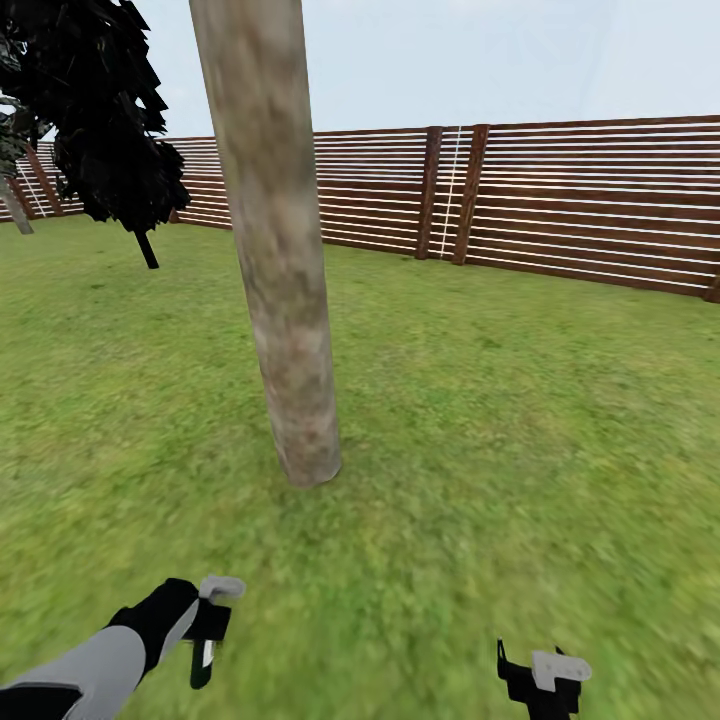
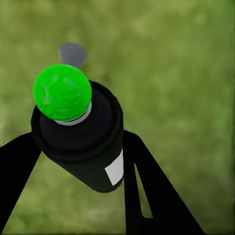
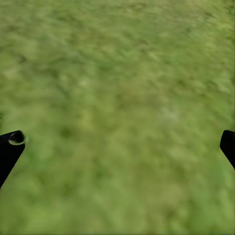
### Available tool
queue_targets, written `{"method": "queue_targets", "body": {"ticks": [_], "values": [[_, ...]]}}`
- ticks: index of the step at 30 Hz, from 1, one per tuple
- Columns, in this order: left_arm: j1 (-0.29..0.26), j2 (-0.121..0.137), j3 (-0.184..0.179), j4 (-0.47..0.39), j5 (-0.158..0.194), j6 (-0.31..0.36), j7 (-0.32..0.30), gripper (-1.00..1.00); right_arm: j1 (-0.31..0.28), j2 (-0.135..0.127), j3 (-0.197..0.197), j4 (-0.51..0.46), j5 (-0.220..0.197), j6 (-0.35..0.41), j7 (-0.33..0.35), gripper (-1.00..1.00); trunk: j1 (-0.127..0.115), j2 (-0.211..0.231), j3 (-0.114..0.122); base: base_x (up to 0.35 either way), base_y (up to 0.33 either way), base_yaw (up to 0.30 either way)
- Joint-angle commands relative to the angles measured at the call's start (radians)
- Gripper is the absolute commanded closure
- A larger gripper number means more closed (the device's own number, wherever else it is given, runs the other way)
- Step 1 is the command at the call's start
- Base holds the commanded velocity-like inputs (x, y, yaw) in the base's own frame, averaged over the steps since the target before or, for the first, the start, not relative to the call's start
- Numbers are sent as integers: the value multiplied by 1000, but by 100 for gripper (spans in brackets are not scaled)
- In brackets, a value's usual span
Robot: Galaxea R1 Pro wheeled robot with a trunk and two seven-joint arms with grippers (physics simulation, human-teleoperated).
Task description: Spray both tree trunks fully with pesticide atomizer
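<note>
Sprayer (image 2: 81, 137) sits clamped between the left gripper (image 1: 208, 628) fingers, a black can with a green top, pointing down at the lawn (image 1: 520, 420). No mist visible. Trunk (image 1: 280, 270) stands ahead of that gripper, slightly to its right, near but apart. Step looks like lining up to spray; next move probably calls for raising and tilting the nozzle toward the bark. Left arm low, forearm angled inward. Right gripper (image 1: 545, 675) low too, spread wide, empty. Fence (image 1: 560, 200) beyond.
</note>
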Motion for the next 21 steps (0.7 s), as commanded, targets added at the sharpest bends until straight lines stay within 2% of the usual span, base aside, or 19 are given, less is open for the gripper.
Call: {"method": "queue_targets", "body": {"ticks": [1,4,8,11,13,21], "values": [[0,1,-1,-33,-1,47,-1,100,0,-1,0,0,1,-1,1,-100,0,0,0,0,0,0],[1,-3,-2,-88,-6,103,0,100,1,-2,0,-1,3,-1,2,-100,0,0,0,0,0,0],[1,-3,-2,-106,-1,107,-5,100,1,-4,0,-1,2,-2,1,-100,0,0,0,0,0,0],[12,-5,7,-201,2,110,-7,100,1,-4,0,-1,0,-2,1,-100,0,0,0,21,0,0],[13,-7,7,-231,1,112,-5,100,1,-4,0,-1,-1,-2,0,-100,0,0,0,221,-3,0],[15,-6,10,-237,2,110,-1,100,1,-4,-1,-5,-2,-3,-2,-100,0,0,0,244,-161,-14]]}}
